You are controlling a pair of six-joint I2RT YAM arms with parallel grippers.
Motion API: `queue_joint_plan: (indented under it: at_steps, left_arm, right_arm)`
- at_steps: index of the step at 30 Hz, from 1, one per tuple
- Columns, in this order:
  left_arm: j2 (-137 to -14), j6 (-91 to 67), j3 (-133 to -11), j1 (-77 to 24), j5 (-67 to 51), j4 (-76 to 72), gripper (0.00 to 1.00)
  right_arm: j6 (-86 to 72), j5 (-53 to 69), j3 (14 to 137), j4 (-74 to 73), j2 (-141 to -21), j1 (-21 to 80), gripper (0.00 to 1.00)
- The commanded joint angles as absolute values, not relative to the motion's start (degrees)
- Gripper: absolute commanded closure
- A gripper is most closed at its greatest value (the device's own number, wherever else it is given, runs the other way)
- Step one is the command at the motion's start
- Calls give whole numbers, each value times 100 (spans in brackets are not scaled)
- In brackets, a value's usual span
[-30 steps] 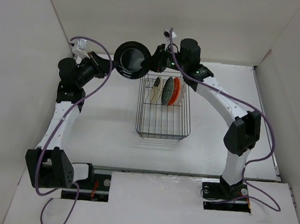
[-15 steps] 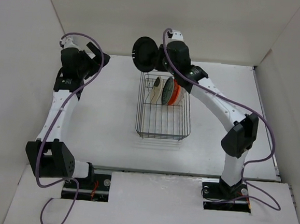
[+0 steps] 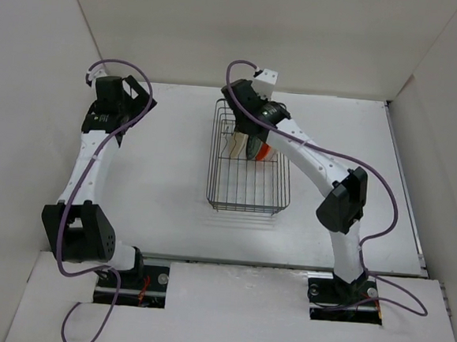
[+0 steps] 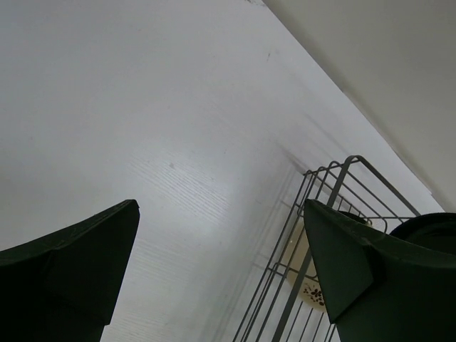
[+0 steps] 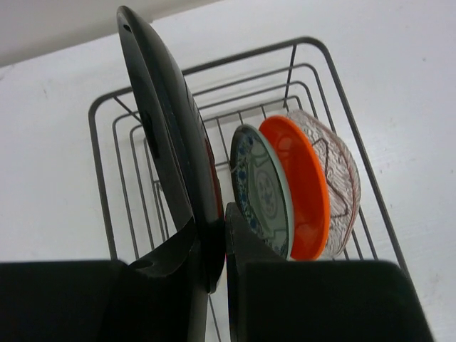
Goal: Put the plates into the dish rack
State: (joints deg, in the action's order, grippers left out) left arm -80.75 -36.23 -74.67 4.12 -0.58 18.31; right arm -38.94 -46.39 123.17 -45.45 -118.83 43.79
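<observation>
My right gripper (image 5: 222,235) is shut on the lower rim of the black plate (image 5: 160,135), which stands edge-on over the far end of the dish rack (image 5: 104,178). Beside it in the rack stand a teal patterned plate (image 5: 262,192), an orange plate (image 5: 303,182) and a pale plate with reddish lines (image 5: 342,174). In the top view the right gripper (image 3: 238,111) hangs over the rack (image 3: 246,196), where a cream plate (image 3: 235,142) also stands. My left gripper (image 3: 134,92) is open and empty, well left of the rack. In the left wrist view the left gripper (image 4: 221,263) frames bare table and the rack's corner (image 4: 335,187).
White walls enclose the table on the left, back and right. The near half of the rack holds only bare wire prongs (image 3: 247,180). Purple cables loop off both arms near the back wall.
The left gripper let go of the black plate, opened and drew back to the left. The right gripper carried the plate rightward over the rack's far end and turned it edge-on.
</observation>
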Motion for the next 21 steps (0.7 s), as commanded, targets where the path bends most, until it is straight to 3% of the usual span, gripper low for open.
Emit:
queue_joint_plan:
  at_steps: [1,21]
  left_arm:
    - [-7955,-3621,-7699,422,-8,1854,0]
    - [-7778,-3621,-7646,422,-475,1802,0]
  right_arm:
    - [-4298,-5080,12656,-4790,-11856,4614,100]
    - [-4886,-5194,12902,-5238,-12366,4772,100]
